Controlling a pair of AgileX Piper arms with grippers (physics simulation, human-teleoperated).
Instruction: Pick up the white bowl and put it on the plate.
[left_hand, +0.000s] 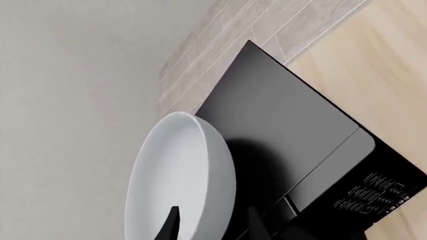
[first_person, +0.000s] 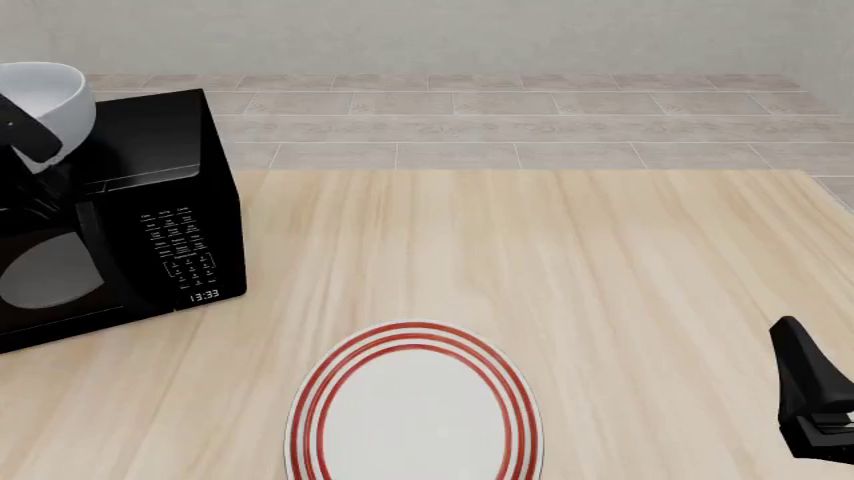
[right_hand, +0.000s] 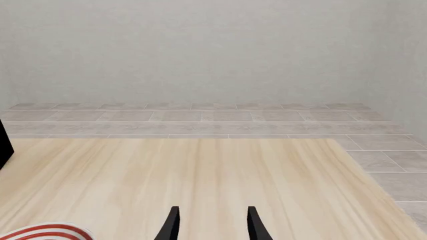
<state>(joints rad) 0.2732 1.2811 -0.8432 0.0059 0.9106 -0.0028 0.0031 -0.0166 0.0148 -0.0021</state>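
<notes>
Left claw (left_hand: 210, 225) grips the rim of the white bowl (first_person: 47, 95), one finger inside and one outside, holding it tilted in the air above the black microwave (first_person: 147, 200). The microwave stands on the desk (first_person: 561, 260), its clock panel facing the plate (first_person: 416, 405). The red-ringed plate lies on the desk, near the microwave's front corner. Right claw (right_hand: 210, 225) hangs over bare desk well beyond the plate, fingers narrowly parted and holding nothing.

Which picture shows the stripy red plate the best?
The front view: the plate lies there nearly whole, red rings clear, only its near edge cut off. The right wrist view catches just a sliver of rim. The left wrist view misses it.
</notes>
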